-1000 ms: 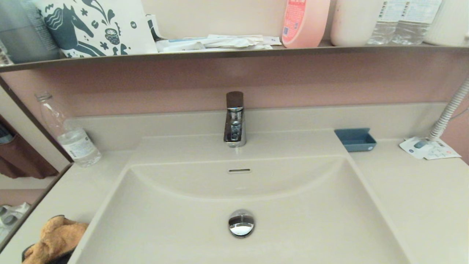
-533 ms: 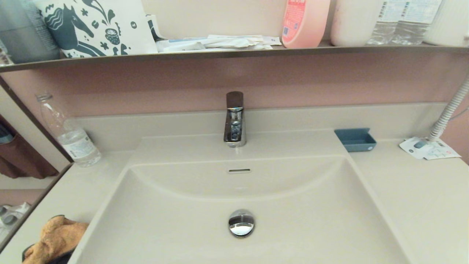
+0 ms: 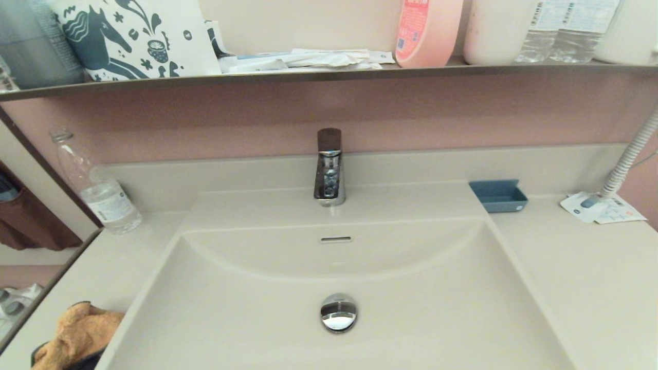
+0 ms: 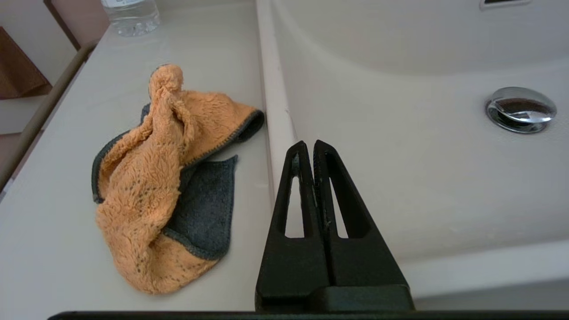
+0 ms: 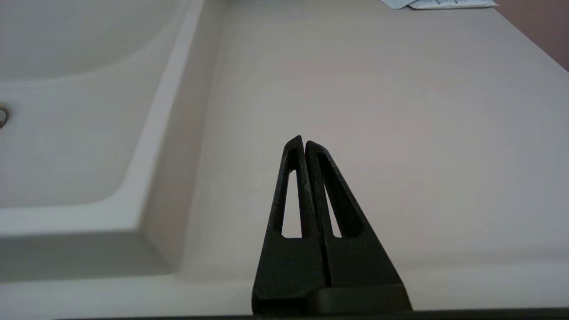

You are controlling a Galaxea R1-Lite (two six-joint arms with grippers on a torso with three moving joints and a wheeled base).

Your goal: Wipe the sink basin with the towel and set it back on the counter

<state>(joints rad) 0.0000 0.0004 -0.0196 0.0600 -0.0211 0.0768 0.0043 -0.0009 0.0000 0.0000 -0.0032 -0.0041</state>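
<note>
Counter cream-beige, one piece with the bowl, running flat on both sides under a dark-edged shelf. Sink basin wide and rectangular, sunk in the middle, with a slot overflow in the far wall and a round chrome drain stopper on the floor. Chrome faucet upright behind the basin, dark on top. On the shelf: patterned bag at left, pink bottle and clear water bottles at right.

Towel orange plush with a dark grey backing and edge, crumpled in a loose heap on the counter at the robot's left, just beside the basin's raised rim, one corner nearly touching it; only partly seen at the lower left corner of the head view. Plastic bottle standing farther back on the same side, near the wall. Blue tray at the basin's far right corner; paper leaflet beyond it.

Left gripper over the basin's left rim, fingers pressed together, holding nothing, apart from the towel. Right gripper over bare counter at the right of the basin, fingers likewise closed tip to tip and empty.
</note>
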